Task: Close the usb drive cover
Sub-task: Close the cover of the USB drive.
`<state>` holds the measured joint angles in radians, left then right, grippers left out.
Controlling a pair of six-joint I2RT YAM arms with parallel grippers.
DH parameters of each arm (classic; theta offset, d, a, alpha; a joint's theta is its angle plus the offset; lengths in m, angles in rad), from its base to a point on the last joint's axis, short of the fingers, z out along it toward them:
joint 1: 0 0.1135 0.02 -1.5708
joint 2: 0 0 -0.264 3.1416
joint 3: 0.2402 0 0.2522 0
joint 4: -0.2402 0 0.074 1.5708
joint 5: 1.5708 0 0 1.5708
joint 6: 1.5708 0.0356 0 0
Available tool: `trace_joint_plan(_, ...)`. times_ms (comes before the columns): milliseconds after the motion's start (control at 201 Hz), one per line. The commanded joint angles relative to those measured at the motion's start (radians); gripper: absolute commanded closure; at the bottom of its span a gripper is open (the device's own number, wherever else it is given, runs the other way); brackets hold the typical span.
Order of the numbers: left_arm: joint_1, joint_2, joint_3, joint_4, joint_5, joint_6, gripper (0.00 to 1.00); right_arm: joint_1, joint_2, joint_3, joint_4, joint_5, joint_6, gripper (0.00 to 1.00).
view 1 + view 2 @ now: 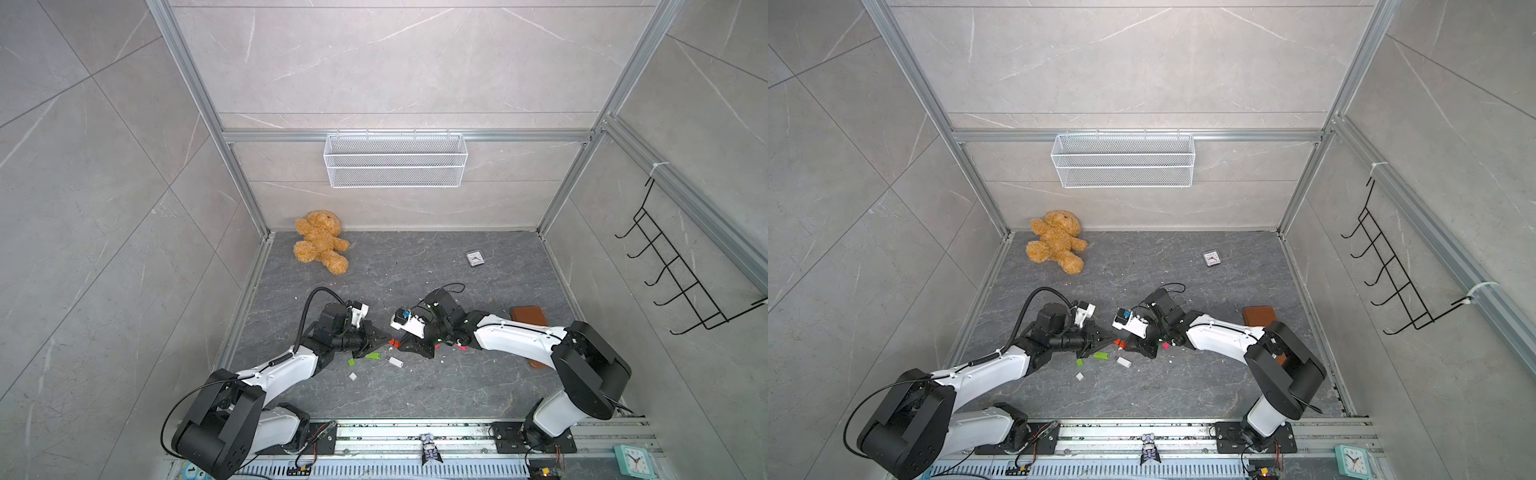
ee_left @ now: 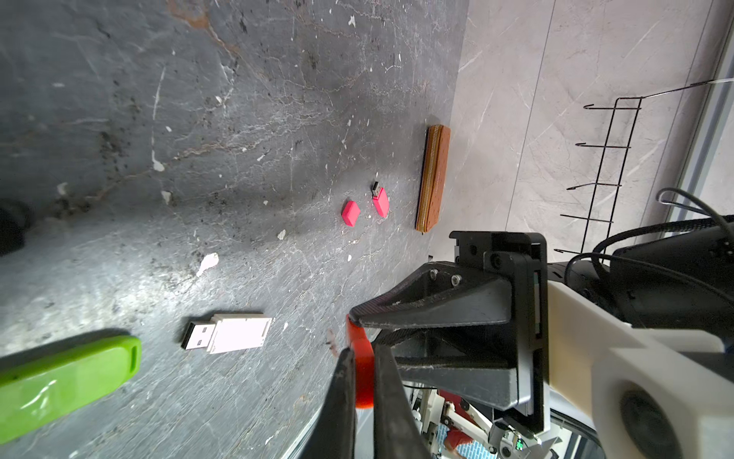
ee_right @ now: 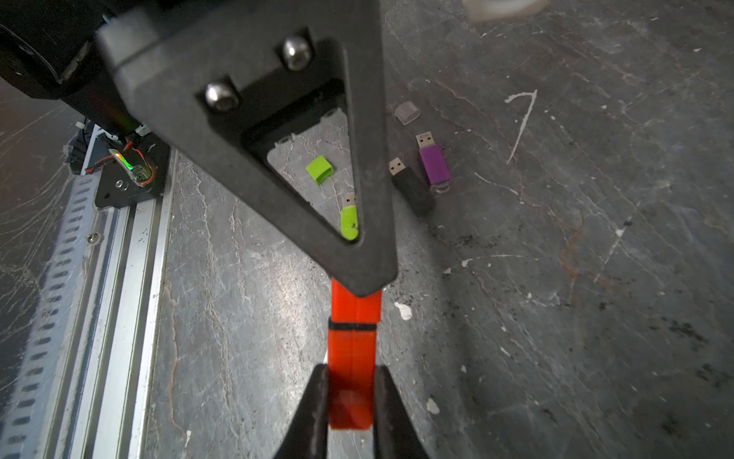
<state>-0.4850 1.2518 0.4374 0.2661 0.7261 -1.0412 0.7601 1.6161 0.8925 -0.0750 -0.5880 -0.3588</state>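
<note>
Mid-bench, between the two arms: orange usb drive [image 3: 352, 349] pinched at both ends, held well clear of the bench [image 3: 556, 318]. Right claw [image 3: 351, 375] is clamped on one end, left claw [image 2: 362, 351] on the other. A thin dark seam [image 3: 352, 326] shows between the halves, so the cover looks nearly seated. Can't tell which half is the cover.

Handling guess: light, rigid plastic with smooth sides, so it may slip or cock sideways under push. Hold back from the seam, press straight along the long axis, low force.

Room: white drive [image 2: 230, 332] and green drive [image 2: 59, 381] lie near, on the base side. Pink drive [image 2: 380, 200] and brown pouch [image 2: 433, 179] sit farther off by the right arm. Rail [image 3: 119, 278] at the bench edge is off to one side, out of the push line.
</note>
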Motion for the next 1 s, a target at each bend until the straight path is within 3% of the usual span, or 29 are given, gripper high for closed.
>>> trace_joint_plan(0,-0.055,0.021,0.013,-0.025,0.073,0.003,1.0,0.011,-0.009,0.094,0.188,-0.073,-0.007,0.87)
trace_joint_plan(573,-0.066,0.014,0.012,-0.041,0.041,0.022,1.0,-0.014,0.048,0.149,0.163,-0.13,0.104,0.88)
trace_joint_plan(813,-0.066,-0.002,0.021,-0.081,0.036,0.052,1.0,-0.013,0.037,0.151,0.078,-0.087,-0.003,0.87)
trace_joint_plan(992,-0.066,-0.014,0.035,-0.088,0.038,0.064,1.0,-0.015,0.045,0.162,0.019,-0.136,-0.052,0.87)
